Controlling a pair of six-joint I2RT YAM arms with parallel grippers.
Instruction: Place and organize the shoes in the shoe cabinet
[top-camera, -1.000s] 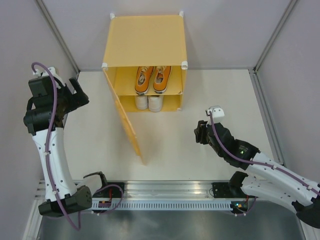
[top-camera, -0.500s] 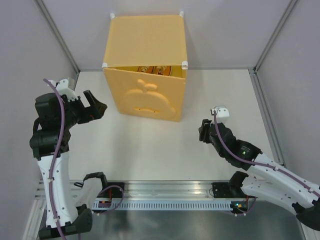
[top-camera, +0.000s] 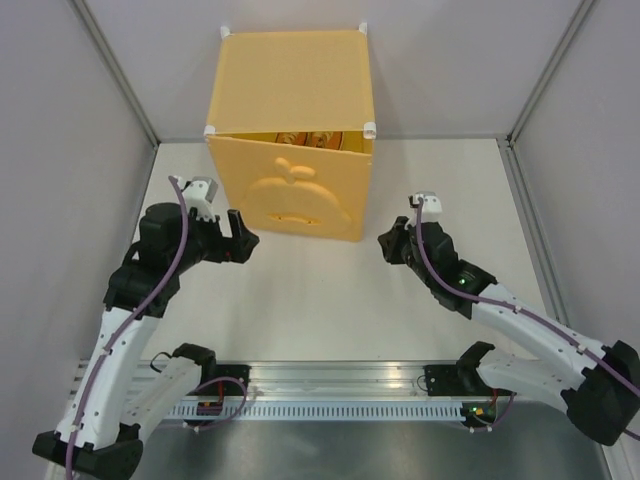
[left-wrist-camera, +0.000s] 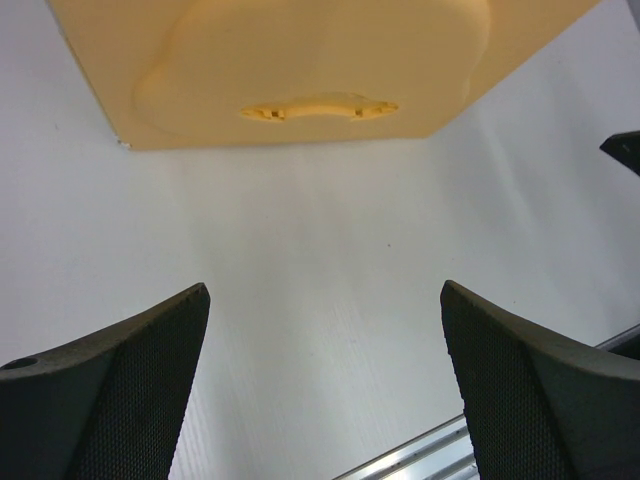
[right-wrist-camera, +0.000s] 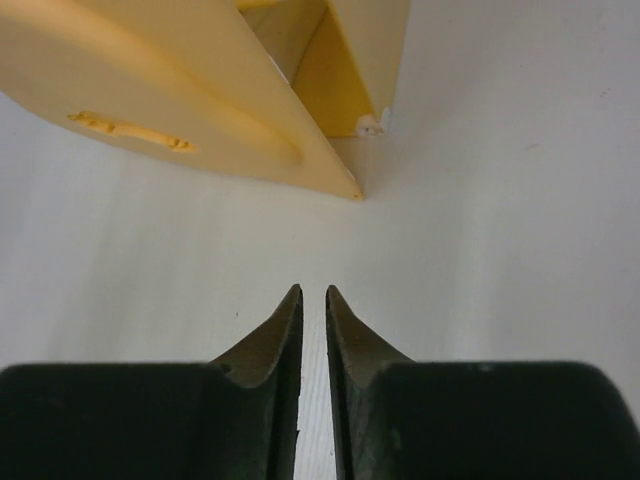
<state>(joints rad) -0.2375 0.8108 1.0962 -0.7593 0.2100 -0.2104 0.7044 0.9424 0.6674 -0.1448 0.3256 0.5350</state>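
Note:
The yellow-orange shoe cabinet (top-camera: 290, 80) stands at the back of the table. Its door (top-camera: 295, 195), embossed with an apple shape, is swung almost shut. Through the slit along the door's top, the orange shoes (top-camera: 305, 139) just show. The white shoes are hidden. My left gripper (top-camera: 240, 238) is wide open and empty beside the door's lower left. The door (left-wrist-camera: 310, 60) fills the top of the left wrist view, beyond my left gripper (left-wrist-camera: 325, 290). My right gripper (top-camera: 385, 243) is near the cabinet's lower right corner. There my right gripper (right-wrist-camera: 313, 290) has its jaws nearly together and empty, and the door (right-wrist-camera: 150, 90) stands slightly ajar.
Grey enclosure walls (top-camera: 110, 90) close in the table on the left, back and right. A metal rail (top-camera: 330, 385) with both arm bases runs along the near edge. White tabletop (top-camera: 320, 300) lies between the grippers and the rail.
The cabinet door has swung from wide open to almost shut. My left arm came right and down toward the door. My right gripper narrowed and moved up-left toward the cabinet.

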